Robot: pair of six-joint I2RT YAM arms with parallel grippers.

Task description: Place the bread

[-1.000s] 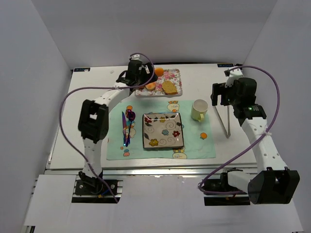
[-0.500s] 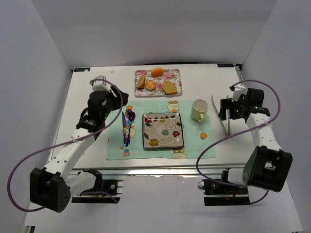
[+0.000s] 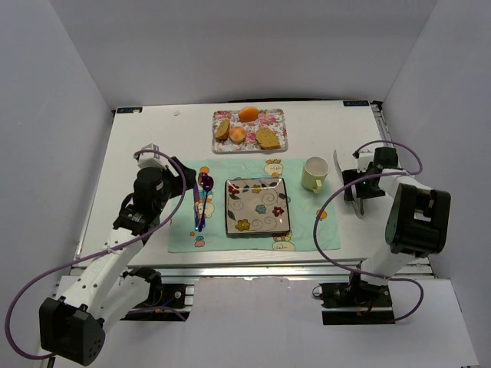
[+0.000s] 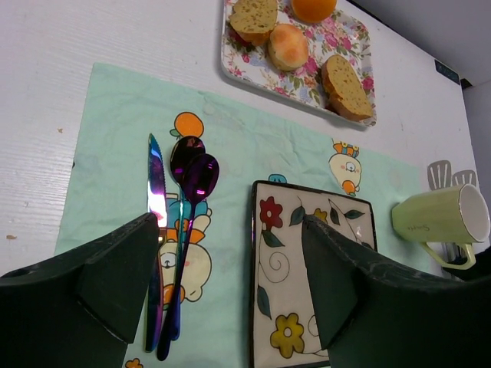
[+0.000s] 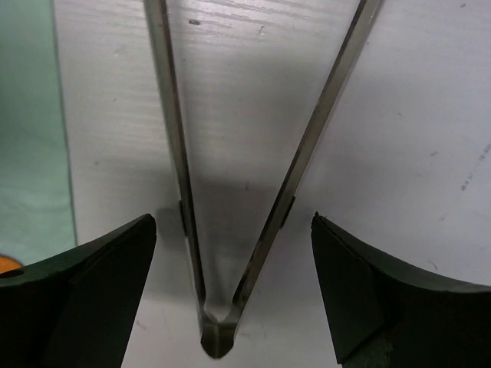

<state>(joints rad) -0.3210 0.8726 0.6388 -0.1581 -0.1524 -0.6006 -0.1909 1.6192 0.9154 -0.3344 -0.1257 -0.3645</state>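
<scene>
Gaping wide and holding nothing, my left gripper (image 4: pixel 230 234) hangs over the green mat's left edge, just left of the knife (image 4: pixel 156 192), having swung back from the floral tray (image 3: pixel 249 150) at the far edge, where the bread (image 4: pixel 347 87) lies unmoved at the right end. My right gripper (image 5: pixel 232 222), equally wide and empty, has dropped to straddle the metal tongs (image 5: pixel 173 138) on the white table (image 5: pixel 422 115) right of the cup (image 3: pixel 314 173). I judge the tongs come next, the bread's transfer not yet begun.
</scene>
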